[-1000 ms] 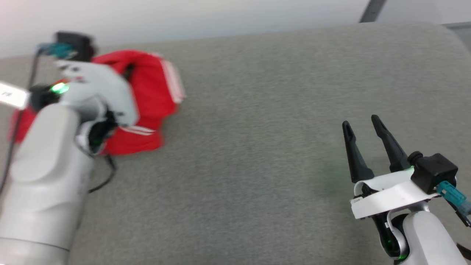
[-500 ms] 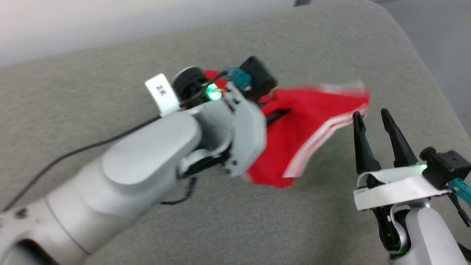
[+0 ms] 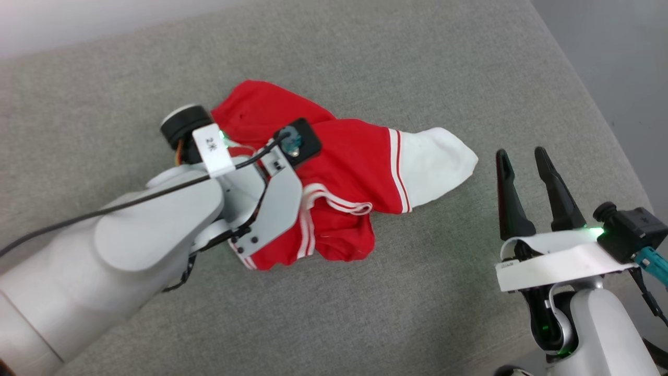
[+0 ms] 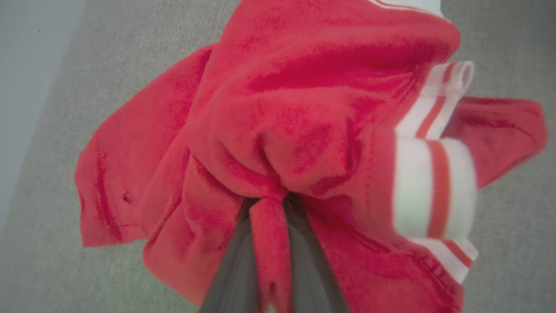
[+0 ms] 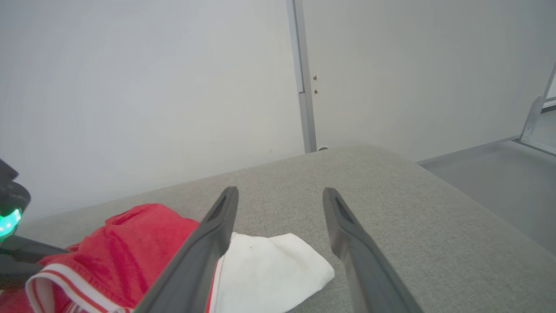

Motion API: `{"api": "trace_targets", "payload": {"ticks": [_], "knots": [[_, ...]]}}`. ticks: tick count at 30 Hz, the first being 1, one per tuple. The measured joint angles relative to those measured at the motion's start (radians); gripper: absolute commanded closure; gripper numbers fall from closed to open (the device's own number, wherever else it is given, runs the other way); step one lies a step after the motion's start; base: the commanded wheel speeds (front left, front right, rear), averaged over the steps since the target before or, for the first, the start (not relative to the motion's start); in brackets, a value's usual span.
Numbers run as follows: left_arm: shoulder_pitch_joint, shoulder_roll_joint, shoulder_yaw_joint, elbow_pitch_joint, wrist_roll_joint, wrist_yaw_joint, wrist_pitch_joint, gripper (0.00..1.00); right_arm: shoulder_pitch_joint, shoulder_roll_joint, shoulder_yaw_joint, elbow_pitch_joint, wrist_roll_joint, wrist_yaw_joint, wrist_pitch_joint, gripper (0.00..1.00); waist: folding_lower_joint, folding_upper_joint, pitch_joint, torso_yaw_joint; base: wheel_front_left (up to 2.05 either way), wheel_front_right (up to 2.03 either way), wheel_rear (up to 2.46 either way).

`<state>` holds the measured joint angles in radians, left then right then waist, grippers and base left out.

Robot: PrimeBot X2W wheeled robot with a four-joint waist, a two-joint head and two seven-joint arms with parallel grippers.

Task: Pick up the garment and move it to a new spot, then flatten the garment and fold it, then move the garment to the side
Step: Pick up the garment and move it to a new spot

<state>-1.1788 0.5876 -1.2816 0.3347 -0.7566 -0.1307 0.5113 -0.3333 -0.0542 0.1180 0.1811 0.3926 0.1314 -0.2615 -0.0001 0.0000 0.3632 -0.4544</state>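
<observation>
The garment (image 3: pixel 355 162) is a red shirt lying crumpled in the middle of the grey cushion (image 3: pixel 417 62). Its white sleeve (image 3: pixel 433 159) points right, and striped trim (image 3: pixel 334 201) curls at its front. My left arm (image 3: pixel 271 193) reaches over it from the left. In the left wrist view my left gripper (image 4: pixel 269 202) is shut on a pinched fold of the red garment (image 4: pixel 304 108). My right gripper (image 3: pixel 521 153) stands open just right of the sleeve, nothing between its fingers. In the right wrist view the right gripper (image 5: pixel 280 191) spreads above the white sleeve (image 5: pixel 269 265) and red cloth (image 5: pixel 130 248).
The grey cushion's rounded right edge (image 3: pixel 600 104) drops to a grey floor (image 3: pixel 626 47). A pale wall (image 5: pixel 152 87) with a vertical metal strip (image 5: pixel 304 87) stands behind the cushion. A black cable (image 3: pixel 130 196) runs along my left arm.
The head camera has swung. My left arm has carried the garment rightwards across the cushion to a spot next to the right gripper, where the white sleeve now lies spread. The right gripper stays open.
</observation>
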Motion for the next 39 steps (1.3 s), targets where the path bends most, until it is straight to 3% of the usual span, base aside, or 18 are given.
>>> {"api": "trace_targets", "payload": {"ticks": [16, 19, 20, 21, 31, 39], "knots": [[0.038, -0.002, 0.032, 0.075, -0.046, -0.001, 0.058, 1.0, -0.04, 0.001, 0.028, -0.002, 0.049, 0.0, 0.0, 0.0, 0.0001, 0.0, 0.086, -0.046, 0.0, 0.0, 0.0], [0.038, -0.014, 0.028, 0.104, -0.068, -0.002, 0.004, 0.53, -0.037, 0.001, 0.032, 0.006, 0.035, 0.0, 0.0, 0.0, 0.0001, 0.0, 0.081, -0.041, 0.0, 0.0, 0.0], [0.038, -0.017, 0.024, 0.116, -0.073, -0.003, -0.023, 0.05, -0.035, 0.001, 0.034, 0.009, 0.028, 0.0, 0.0, 0.0, 0.0, 0.0, 0.076, -0.038, 0.0, 0.0, 0.0], [0.038, -0.021, 0.02, 0.128, -0.074, -0.003, -0.055, 0.0, -0.031, 0.002, 0.034, 0.012, 0.021, 0.0, 0.0, 0.0, 0.0001, 0.0, 0.071, -0.034, 0.0, 0.0, 0.0], [0.097, -0.049, 0.0, 0.159, -0.098, -0.001, -0.341, 0.0, 0.012, -0.022, 0.026, 0.036, -0.075, 0.0, 0.0, 0.0, 0.0001, 0.0, -0.034, 0.047, 0.0, 0.0, 0.0], [0.179, -0.05, 0.028, 0.159, -0.253, -0.001, -0.584, 0.0, 0.074, -0.079, 0.008, 0.055, -0.105, 0.0, 0.0, 0.0, 0.0001, 0.0, -0.137, 0.148, 0.0, 0.0, 0.0]]}}
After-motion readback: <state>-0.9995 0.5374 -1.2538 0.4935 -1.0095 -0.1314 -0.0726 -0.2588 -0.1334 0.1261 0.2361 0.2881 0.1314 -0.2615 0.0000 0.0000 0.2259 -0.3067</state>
